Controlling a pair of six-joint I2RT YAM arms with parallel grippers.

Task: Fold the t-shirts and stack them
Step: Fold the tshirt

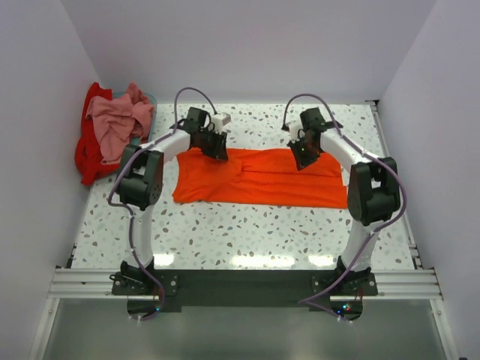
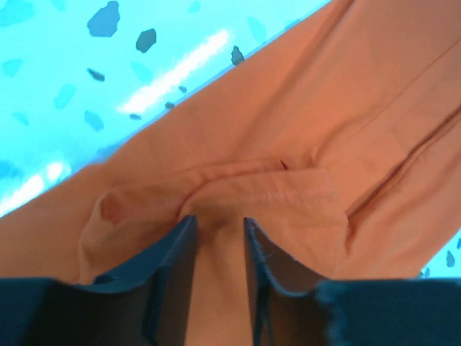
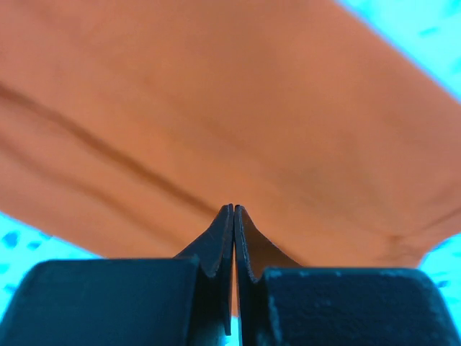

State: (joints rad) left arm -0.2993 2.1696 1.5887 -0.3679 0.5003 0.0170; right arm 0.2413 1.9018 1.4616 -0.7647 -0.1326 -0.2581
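One orange t-shirt, one pink, one red

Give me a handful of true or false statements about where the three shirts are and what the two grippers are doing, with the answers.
1. The orange t-shirt lies folded lengthwise on the table. True.
2. The pink t-shirt is folded flat on the orange one. False: it is crumpled on top of the red t-shirt at the far left corner.
3. The right gripper has its fingers shut. True.
4. The left gripper has its fingers pressed together. False: they stand apart, with orange cloth showing in the gap.
5. Both grippers are at the orange t-shirt's near edge. False: both are at its far edge.
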